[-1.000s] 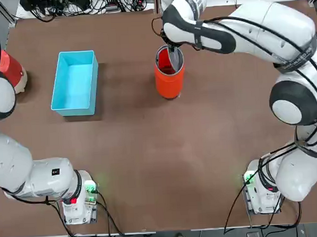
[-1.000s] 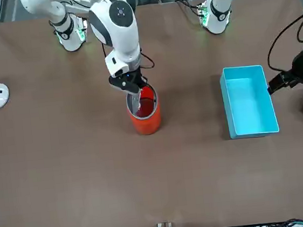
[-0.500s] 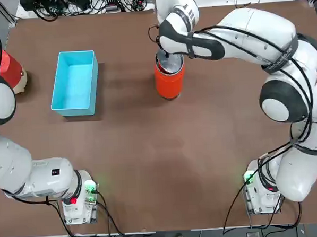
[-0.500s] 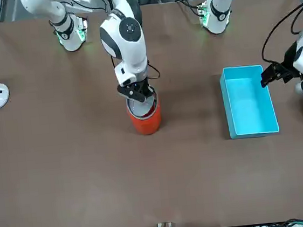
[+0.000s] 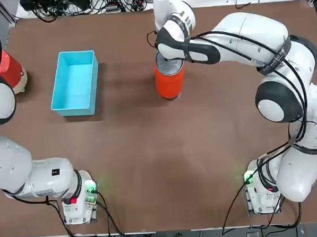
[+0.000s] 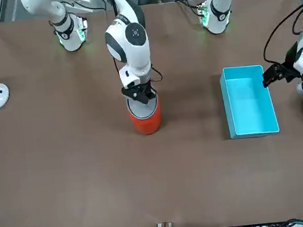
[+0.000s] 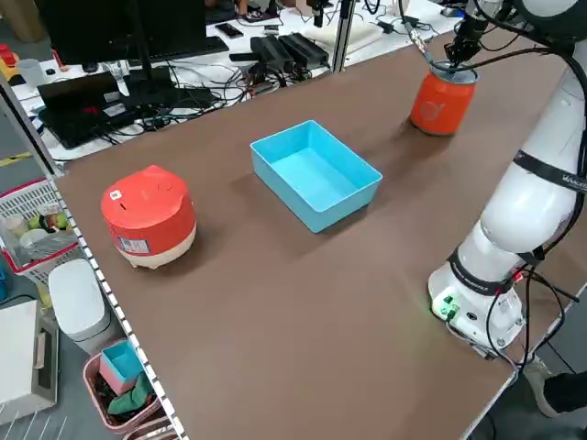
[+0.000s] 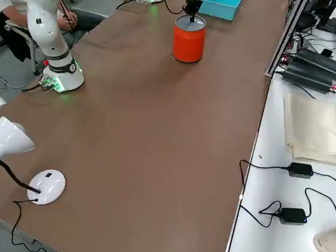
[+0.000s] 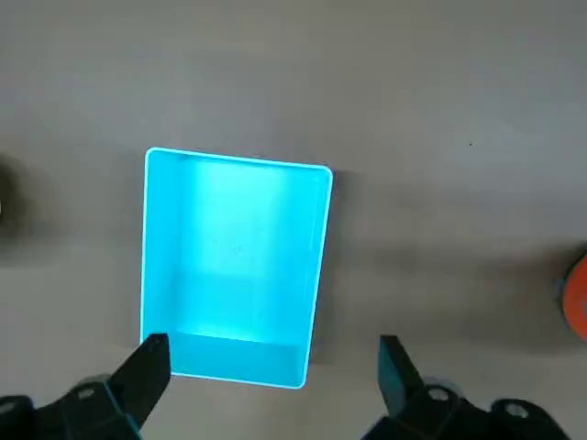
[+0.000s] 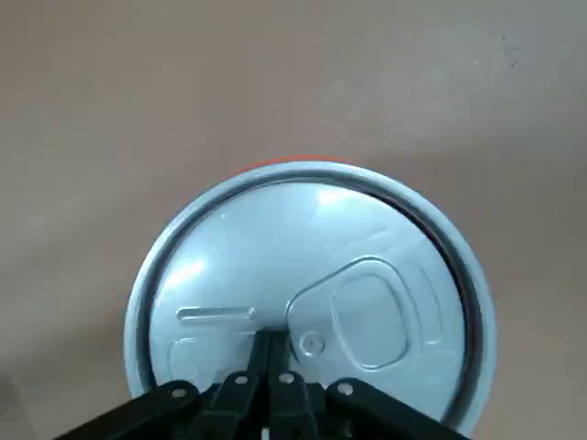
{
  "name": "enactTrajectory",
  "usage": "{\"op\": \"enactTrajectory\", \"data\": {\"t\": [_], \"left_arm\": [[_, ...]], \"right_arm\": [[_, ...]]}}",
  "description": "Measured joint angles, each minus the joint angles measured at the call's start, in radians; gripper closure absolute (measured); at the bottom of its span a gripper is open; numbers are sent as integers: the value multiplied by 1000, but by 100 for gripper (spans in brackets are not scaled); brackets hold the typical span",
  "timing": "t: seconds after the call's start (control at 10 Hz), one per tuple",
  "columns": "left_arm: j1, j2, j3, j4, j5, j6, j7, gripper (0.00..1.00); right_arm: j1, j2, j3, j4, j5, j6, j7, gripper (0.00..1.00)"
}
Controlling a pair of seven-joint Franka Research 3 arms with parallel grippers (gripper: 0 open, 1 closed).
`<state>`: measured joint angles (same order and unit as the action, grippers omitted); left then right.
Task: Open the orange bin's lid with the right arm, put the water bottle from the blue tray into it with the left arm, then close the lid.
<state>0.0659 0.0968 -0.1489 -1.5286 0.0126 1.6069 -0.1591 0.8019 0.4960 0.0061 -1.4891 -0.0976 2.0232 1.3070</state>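
Table [image 5: 150,161]: brown, wide; both arm bases stand at its near edge.
Right arm [image 5: 260,39]: reaches from the near right across to the far middle, wrist bent down over the bin.
Left arm [image 5: 6,158]: folded at the far left edge of the table, idle beside the tray.
Blue tray [image 5: 75,82]: far left of centre, well apart from the bin; it looks empty in every view, with no water bottle to be seen inside it.
Orange bin [image 5: 169,82]: upright at the far middle, just under the right wrist.
Red domed object [image 7: 149,214]: at the far left edge, left of the tray, not part of the job.
Lid [image 10: 312,293]: lies flat and level in the rim, so the bin reads as closed.
Right gripper [image 10: 266,353]: fingers pressed together, tips resting on the lid near its middle.
Left gripper [image 9: 273,359]: fingers spread wide and holding nothing, hovering above the tray's end wall.
Water bottle: not visible anywhere; probably inside the closed bin, though that cannot be confirmed.
Risk, tipping: the bin is tall and narrow; a sideways drag as the right fingers lift off could rock or topple it.
Risk, lid: it swings, so extra downward push on its edge could tip it open again.
Risk, left arm: a needless descent would only clip the tray wall.
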Motion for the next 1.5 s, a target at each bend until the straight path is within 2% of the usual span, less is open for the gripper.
{"op": "enactTrajectory", "data": {"t": [0.3, 0.5, 0.8, 1.1, 1.5], "left_arm": [[5, -5, 3, 13, 1, 0, 2, 0], [6, -7, 3, 16, 1, 0, 5, 0], [11, -7, 9, 16, 1, 0, 36, 0], [11, -7, 10, 16, 1, -4, 43, 0], [11, -7, 10, 16, 1, -4, 43, 0]], "right_arm": [[19, 0, 0, -12, -65, 24, 72, 98], [20, -1, -1, -9, -67, 23, 75, 99], [8, -2, -8, 30, -64, -49, 68, 99], [-50, -62, -12, 56, -26, -151, -56, 99], [-205, -182, -18, 59, 42, -330, -329, 99]]}}
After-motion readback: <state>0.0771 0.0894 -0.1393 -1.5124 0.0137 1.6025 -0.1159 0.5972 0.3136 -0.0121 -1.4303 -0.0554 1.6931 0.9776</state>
